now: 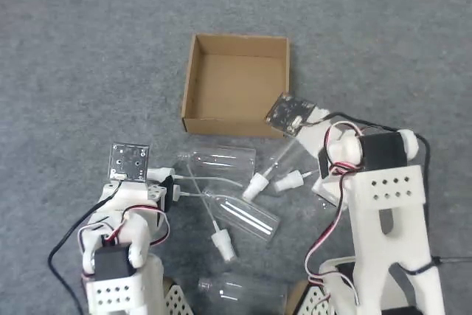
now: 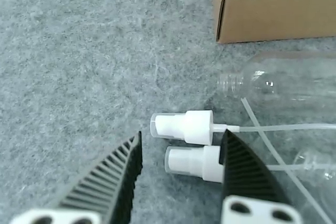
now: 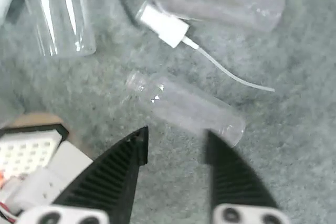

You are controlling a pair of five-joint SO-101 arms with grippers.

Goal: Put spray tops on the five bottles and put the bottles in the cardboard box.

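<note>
I log box (image 1: 228,127) floor bare. Nearest bottle (image 1: 219,161) lies along its front wall, neck toward left claw (image 2: 181,141); that and right claw (image 3: 176,136) both stand apart.

You had 1 cardboard box (image 1: 228,126), upper centre. 4 bottles countable from above: bottle (image 1: 221,160) mid-frame, bottle (image 1: 247,215) below it, bottle (image 1: 284,154) right of centre, bottle (image 1: 243,293) bottom centre. 5 spray tops: three mid-frame – spray top (image 1: 257,184), spray top (image 1: 290,180), spray top (image 1: 223,243); two lower left – spray top (image 2: 184,127), spray top (image 2: 191,162).

Overhead, two close wrist views of bottles (image 1: 242,215)
</note>
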